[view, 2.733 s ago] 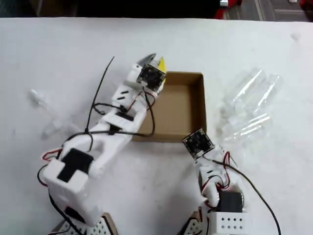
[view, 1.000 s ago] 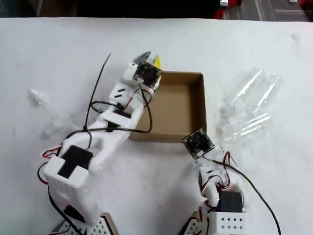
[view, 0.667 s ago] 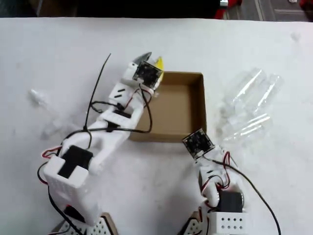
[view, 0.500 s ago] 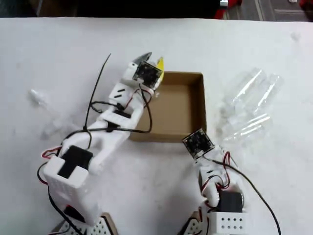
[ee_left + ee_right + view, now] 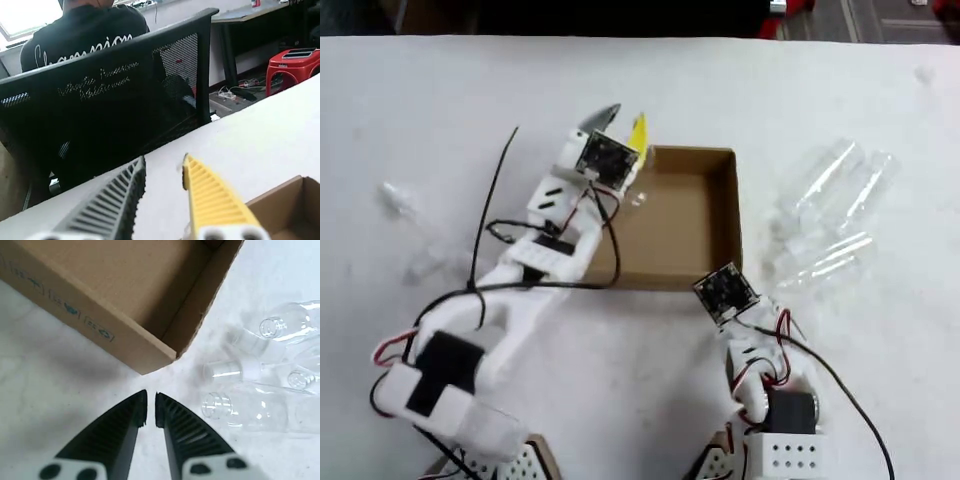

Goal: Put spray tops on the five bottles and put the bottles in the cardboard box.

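The open cardboard box (image 5: 685,225) sits mid-table, and its near corner (image 5: 150,347) fills much of the right wrist view. Several clear, uncapped bottles (image 5: 830,215) lie in a loose heap to the right of the box, with their open necks (image 5: 217,405) visible. My left gripper (image 5: 620,122) hangs over the box's far left corner. Its grey and yellow fingers are a little open around nothing (image 5: 162,172). My right gripper (image 5: 151,401) is shut and empty, low over the table just in front of the box's near right corner.
Small clear pieces (image 5: 398,197) lie on the left of the white table, too faint to identify. The left arm (image 5: 535,250) stretches diagonally along the box's left side. Behind the table's far edge stand a black mesh chair (image 5: 115,95) and a red stool (image 5: 295,62).
The left arm has swung to the left at its base and elbow. Its gripper has shifted slightly left near the box's far left corner. The right arm has kept still.
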You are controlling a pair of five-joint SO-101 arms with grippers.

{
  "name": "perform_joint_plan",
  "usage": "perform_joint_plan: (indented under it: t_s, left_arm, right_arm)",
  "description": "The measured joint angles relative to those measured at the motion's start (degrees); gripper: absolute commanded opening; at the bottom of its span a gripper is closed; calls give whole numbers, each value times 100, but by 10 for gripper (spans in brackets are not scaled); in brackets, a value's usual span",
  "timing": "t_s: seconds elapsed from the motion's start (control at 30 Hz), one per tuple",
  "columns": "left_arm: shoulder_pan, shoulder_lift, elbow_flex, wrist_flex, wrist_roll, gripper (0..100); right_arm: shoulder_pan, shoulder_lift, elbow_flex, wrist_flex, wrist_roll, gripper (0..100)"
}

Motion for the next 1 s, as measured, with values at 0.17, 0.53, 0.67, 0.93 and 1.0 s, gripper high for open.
perform_joint_plan:
  t_s: [0.17, 0.53, 0.67, 0.93, 1.0]
  left_arm:
    - [132, -440, 0, 308, 18, 116]
    - [123, -3367, 9, 3464, 1327, 116]
    - [-62, -4809, 18, 5371, 1618, 116]
    - [-1371, -5776, 132, 7560, 1767, 116]
    - [-1495, -5802, 448, 7701, 1785, 116]
  right_arm:
    - [0, 0, 0, 0, 0, 15]
    - [0, 0, 0, 0, 0, 15]
    - [0, 0, 0, 0, 0, 15]
    - [0, 0, 0, 0, 0, 15]
    - [0, 0, 0, 0, 0, 15]
